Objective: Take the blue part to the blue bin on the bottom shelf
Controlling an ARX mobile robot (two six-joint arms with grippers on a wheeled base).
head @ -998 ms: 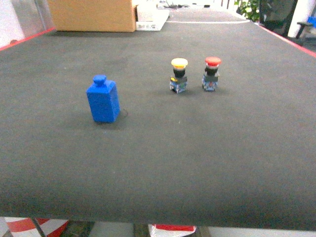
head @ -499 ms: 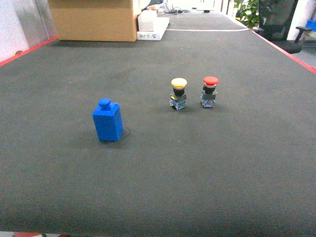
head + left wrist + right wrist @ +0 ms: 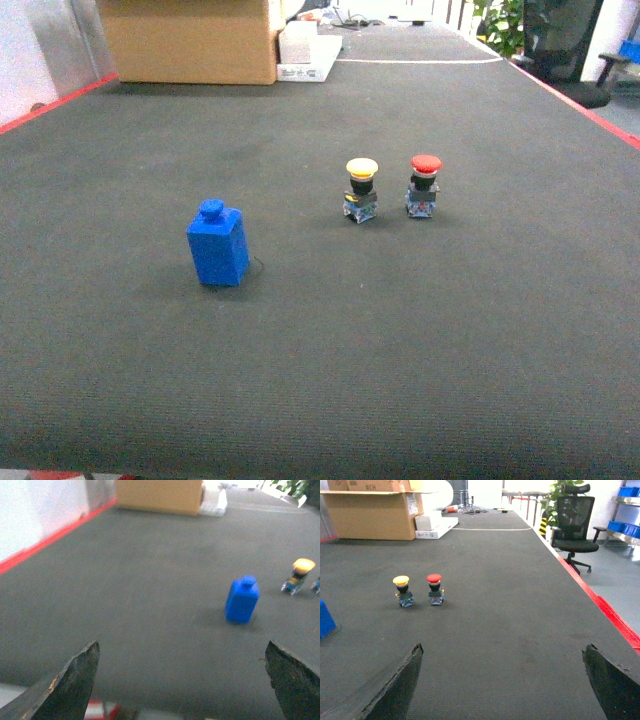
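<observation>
The blue part [image 3: 217, 246] stands upright on the dark mat, left of centre in the head view; the left wrist view has it [image 3: 242, 600] ahead and to the right, and its edge shows at the far left of the right wrist view [image 3: 325, 619]. My left gripper [image 3: 182, 652] is open with nothing between its fingers, well short of the part. My right gripper [image 3: 502, 652] is open too, over bare mat. Neither gripper shows in the head view. Blue bins on a shelf show at the top right of the right wrist view.
A yellow-capped button [image 3: 361, 189] and a red-capped button [image 3: 423, 185] stand side by side right of the blue part. A cardboard box [image 3: 190, 40] and a white box [image 3: 305, 55] sit at the far end. An office chair [image 3: 575, 530] stands beyond the table's red right edge [image 3: 600, 605].
The head view tilted up between one second and half a second ago, so everything slid lower in the frame. Since then the view has held still. The objects have not moved.
</observation>
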